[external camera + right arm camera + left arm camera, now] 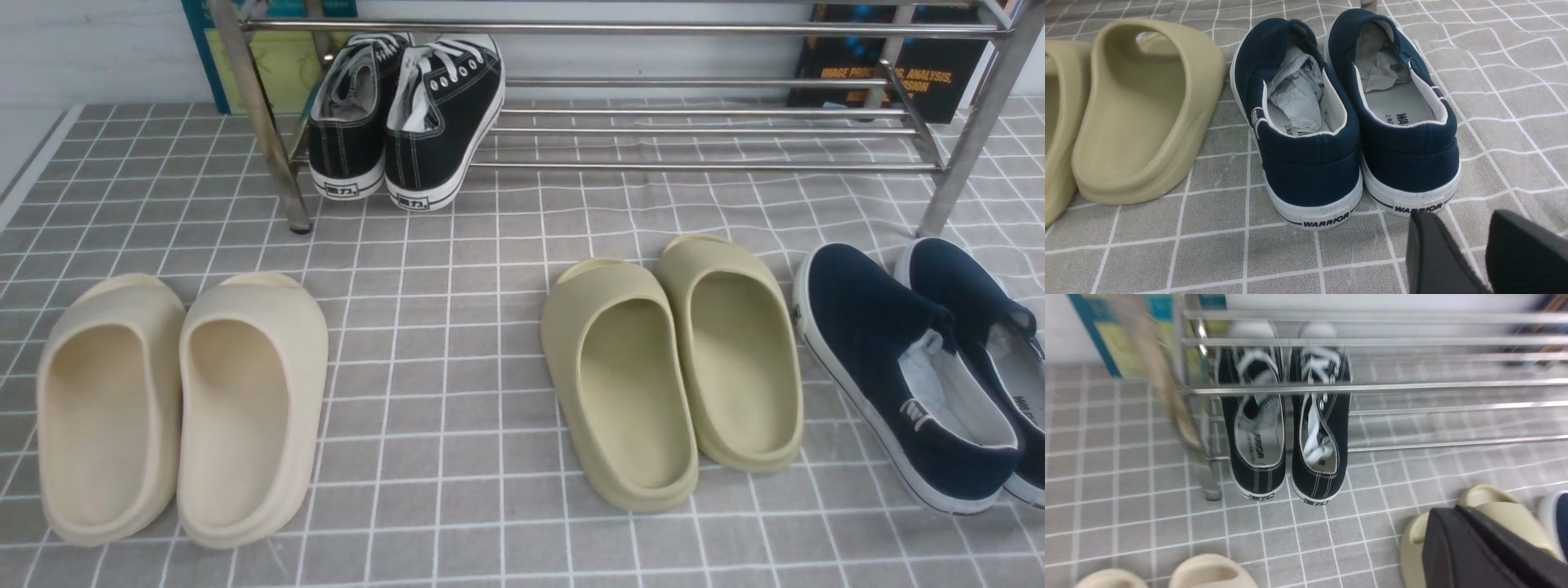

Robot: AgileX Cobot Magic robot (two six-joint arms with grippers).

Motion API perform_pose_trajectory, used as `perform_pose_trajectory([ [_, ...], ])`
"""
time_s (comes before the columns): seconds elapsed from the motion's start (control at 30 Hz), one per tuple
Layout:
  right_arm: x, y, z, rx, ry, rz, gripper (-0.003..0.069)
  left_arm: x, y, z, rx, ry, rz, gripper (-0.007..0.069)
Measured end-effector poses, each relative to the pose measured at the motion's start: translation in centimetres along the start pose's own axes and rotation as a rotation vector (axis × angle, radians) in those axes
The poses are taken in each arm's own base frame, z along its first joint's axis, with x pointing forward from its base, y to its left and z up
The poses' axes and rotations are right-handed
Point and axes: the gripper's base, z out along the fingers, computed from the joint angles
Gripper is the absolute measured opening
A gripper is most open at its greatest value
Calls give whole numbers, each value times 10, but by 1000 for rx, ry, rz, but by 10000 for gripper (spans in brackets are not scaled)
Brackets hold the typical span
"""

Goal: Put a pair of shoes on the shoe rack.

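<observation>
The pair of shoes, two black canvas sneakers (404, 122) with white laces, stands side by side on the lowest bars at the left end of the shoe rack (694, 166), heels overhanging toward me. The left wrist view shows the sneakers (1290, 457) under the steel bars of the rack (1453, 386), well away from my left gripper (1449, 514). That gripper is shut on nothing and hangs over an olive slipper. My right gripper (1468, 222) is open and empty, just behind the heels of the navy slip-ons. Neither gripper shows in the front view.
On the grey checked cloth in front of the rack lie beige foam slippers (180, 408), olive foam slippers (669, 367) and navy slip-ons (914, 367). A slanted rack leg (269, 147) stands beside the sneakers. Books lean against the wall behind the rack (890, 73).
</observation>
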Motion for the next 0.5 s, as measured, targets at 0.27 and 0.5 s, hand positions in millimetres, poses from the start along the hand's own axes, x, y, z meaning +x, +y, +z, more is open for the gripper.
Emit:
perform_pose_trajectory([
  [0.27, 0, 0, 0, 0, 0, 0, 239, 59, 14, -89, -6, -5, -15, -13],
  [0.5, 0, 0, 0, 0, 0, 0, 239, 145, 31, -119, -17, 30, -66, -13],
])
